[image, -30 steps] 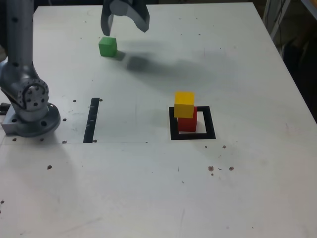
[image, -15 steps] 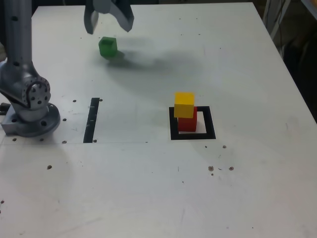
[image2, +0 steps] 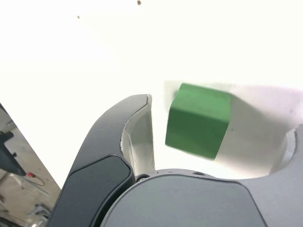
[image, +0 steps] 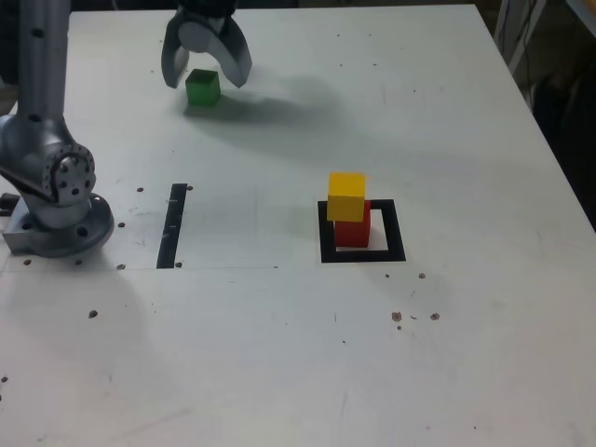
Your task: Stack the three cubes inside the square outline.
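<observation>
gripper (image: 206, 79) of a single robot arm hangs over the green cube (image: 203, 88) near the far edge of a white tabletop (image: 279, 354), its fingers spread wide and holding nothing. in the wrist view the cube lies between the curved fingers, nearer one than the other, with bare surface showing on both sides. the yellow cube (image: 346, 196) sits on the red cube (image: 353, 224) inside the black square outline (image: 396, 233), toward the exterior view's right. the step in hand appears to be collecting the third and last block. the next move calls for centering the fingers, lowering them around the cube and closing squarely on its sides. the far edge runs close behind, so a push that way seems the riskier one; open tabletop lies between cube and stack, leaving room for a raised carry to the square outline.
</observation>
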`<state>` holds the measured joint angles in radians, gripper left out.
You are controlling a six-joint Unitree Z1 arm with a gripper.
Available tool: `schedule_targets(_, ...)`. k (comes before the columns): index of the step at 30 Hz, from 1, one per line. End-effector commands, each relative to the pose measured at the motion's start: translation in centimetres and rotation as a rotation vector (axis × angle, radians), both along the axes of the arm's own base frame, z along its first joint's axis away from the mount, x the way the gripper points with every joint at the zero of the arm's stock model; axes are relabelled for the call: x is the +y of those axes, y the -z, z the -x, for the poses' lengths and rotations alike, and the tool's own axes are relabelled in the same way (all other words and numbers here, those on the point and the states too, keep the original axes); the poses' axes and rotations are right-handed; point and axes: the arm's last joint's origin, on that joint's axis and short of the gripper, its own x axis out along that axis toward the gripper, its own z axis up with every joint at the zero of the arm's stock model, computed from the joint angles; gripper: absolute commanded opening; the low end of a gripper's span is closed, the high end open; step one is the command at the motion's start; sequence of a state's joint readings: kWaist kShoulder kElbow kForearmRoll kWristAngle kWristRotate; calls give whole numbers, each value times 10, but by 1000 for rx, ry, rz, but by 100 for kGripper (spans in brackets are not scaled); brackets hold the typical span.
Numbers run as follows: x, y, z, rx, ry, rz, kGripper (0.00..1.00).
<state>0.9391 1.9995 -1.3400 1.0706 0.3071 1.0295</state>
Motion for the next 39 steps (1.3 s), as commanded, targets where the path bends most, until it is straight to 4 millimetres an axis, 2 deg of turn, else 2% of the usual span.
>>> schedule_targets(1, 1, 4, 0, 2, 9, 13, 91)
schedule_targets(6, -2, 8, 0, -7, 53, 58, 81)
schedule_targets(14, -1, 12, -2, -29, 57, 53, 53)
schedule_targets(17, 0, 14, -3, -41, 54, 58, 46)
schedule_targets(23, -1, 14, -4, -62, 49, 66, 41)
schedule_targets(33, -1, 4, -6, -108, 18, 29, 19)
schedule_targets(39, -11, -13, -15, -137, 13, -32, 17)
